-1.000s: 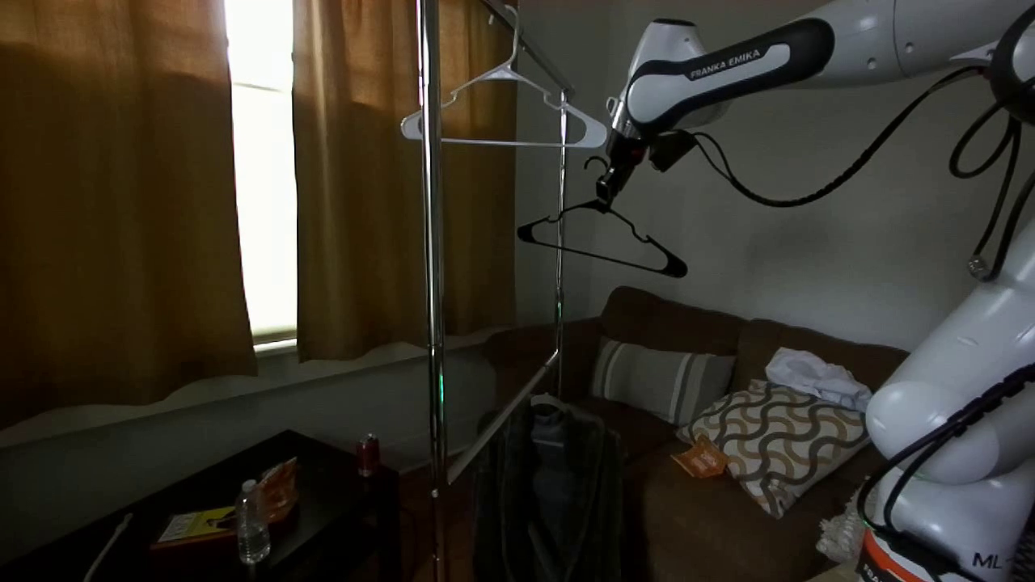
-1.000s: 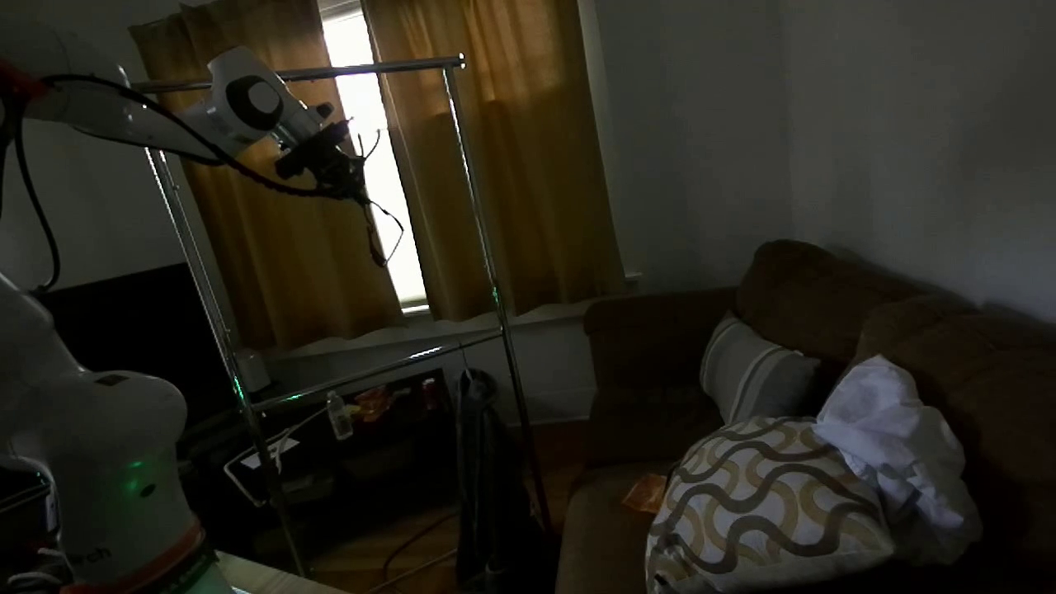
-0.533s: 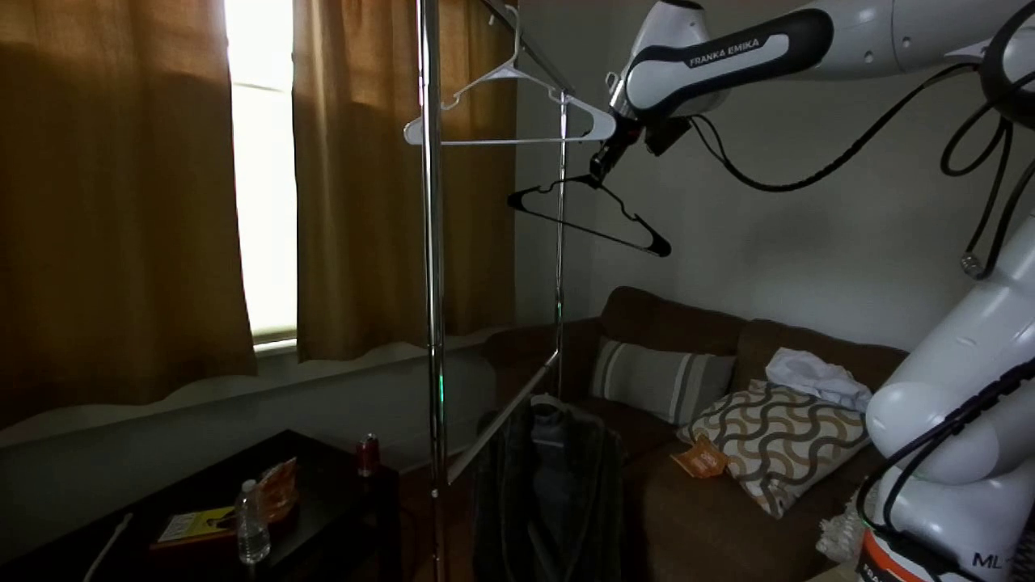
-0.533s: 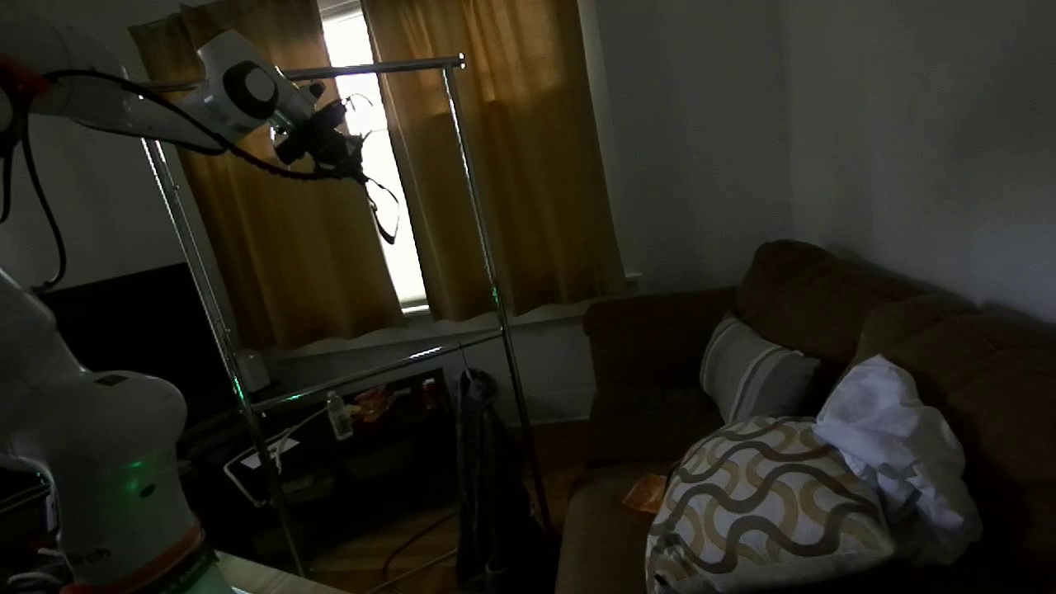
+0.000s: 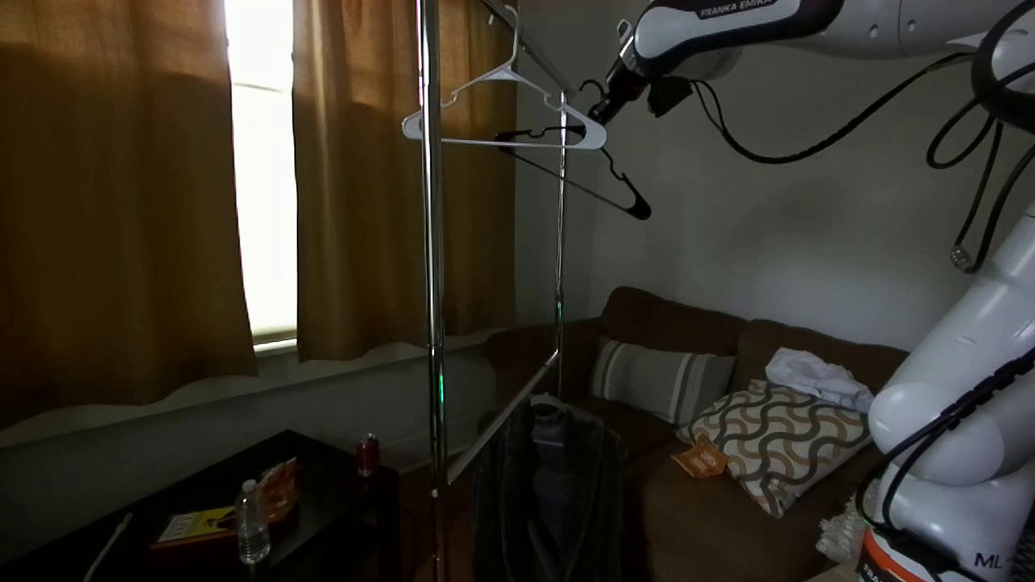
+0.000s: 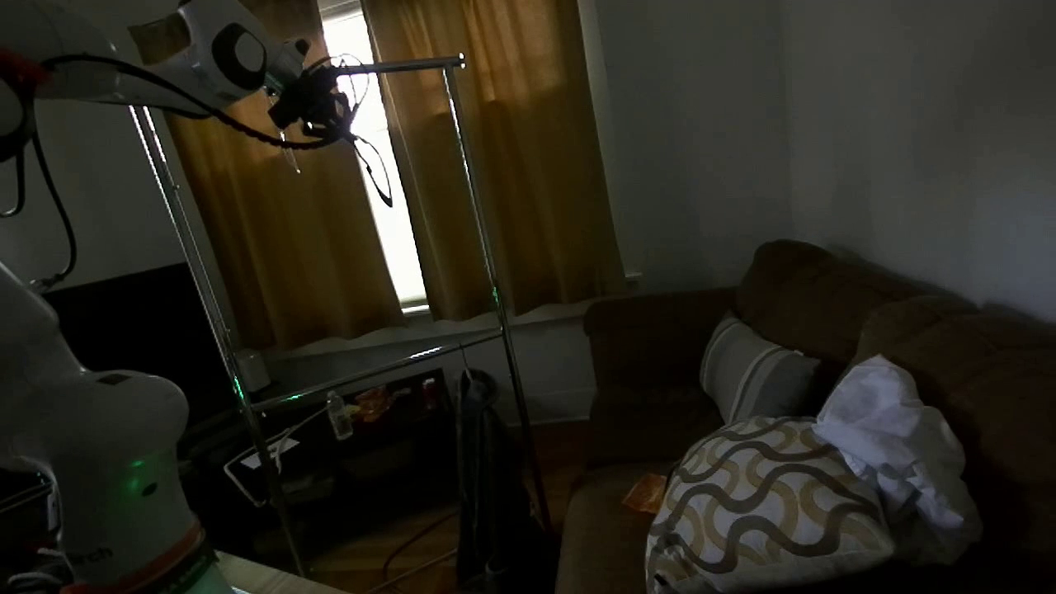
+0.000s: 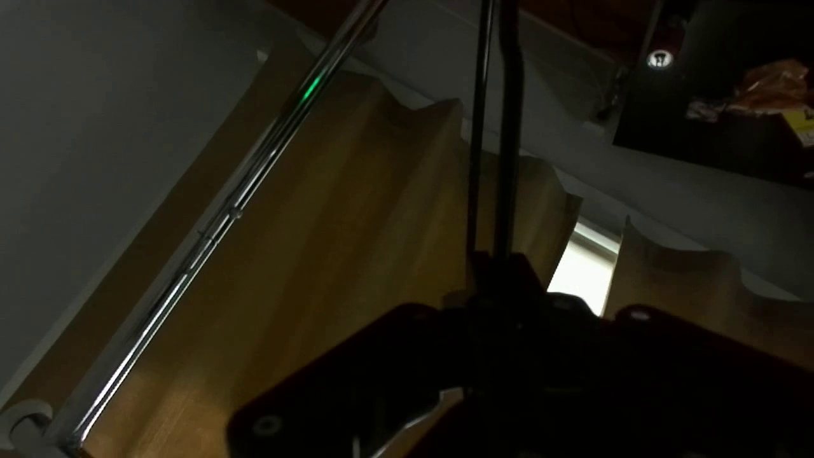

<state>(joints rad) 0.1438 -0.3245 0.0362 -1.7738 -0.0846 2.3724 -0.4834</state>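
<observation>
The gripper (image 5: pixel 600 111) is clamped on the neck of a black plastic clothes hanger (image 7: pixel 510 127). In an exterior view the hook curls up just beside the fingertips, while the shoulders and lower bar hang tilted below them, partly overlapped by a white plastic hanger (image 5: pixel 503 73) on the chrome garment rack (image 5: pixel 433 242). Whether the hook touches the rack, I cannot tell.

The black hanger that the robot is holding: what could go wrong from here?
The black hanger could bump the white hanger; they overlap in an exterior view, though depth is hard to judge. Its hook might snag the metal rail, which looks close. Pinched near its neck by the gripper, it may twist or slip.
</observation>
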